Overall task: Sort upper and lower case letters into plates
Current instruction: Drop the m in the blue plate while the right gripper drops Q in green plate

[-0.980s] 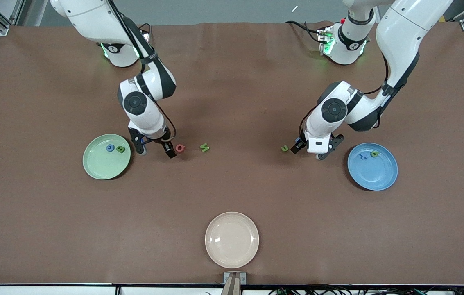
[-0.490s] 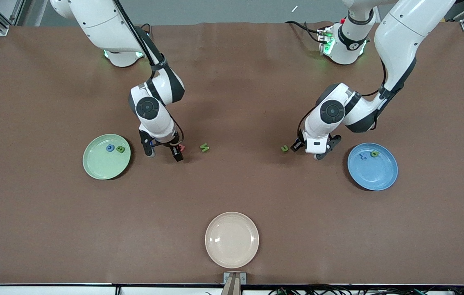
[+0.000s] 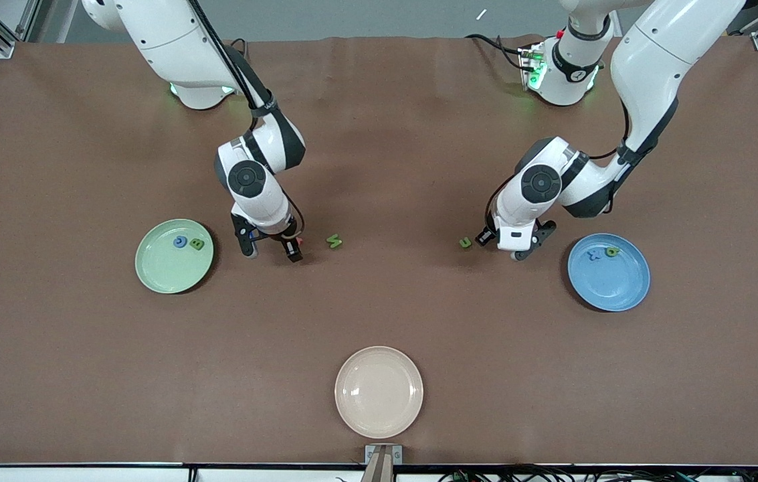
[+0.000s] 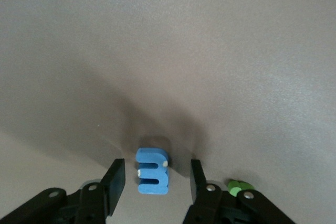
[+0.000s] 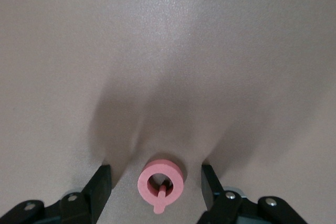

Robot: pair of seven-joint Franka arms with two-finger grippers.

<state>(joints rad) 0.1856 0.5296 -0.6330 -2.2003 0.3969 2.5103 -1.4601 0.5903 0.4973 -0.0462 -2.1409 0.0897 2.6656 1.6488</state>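
both grippers are down at the brown table mat [image 3: 379,314], each with its fingers apart around a letter and a gap showing on either side. right gripper [image 3: 270,246] straddles the small pink-red foam ring-shaped letter [image 5: 160,181], which lies flat on the mat between the black fingers [image 5: 98,186] without touching them. left gripper [image 3: 510,245] straddles the small blue foam letter [image 4: 153,170], also lying flat and untouched between its fingers [image 4: 115,180]. round glossy pale green plate [image 3: 154,274], toward the right arm's end of the table, holds a small blue letter [image 3: 180,242] and a small green letter [image 3: 197,244] side by side near its rim. round glossy blue plate [image 3: 609,288], toward the left arm's end, holds a dark blue letter [image 3: 594,254] and a green letter [image 3: 612,252], also close together near the rim. round cream-beige plate [image 3: 379,391] sits nearest the front camera. two more green letters lie loose on the mat: one [image 3: 333,241] just beside the right gripper, the other [image 3: 465,243] just beside the left gripper.
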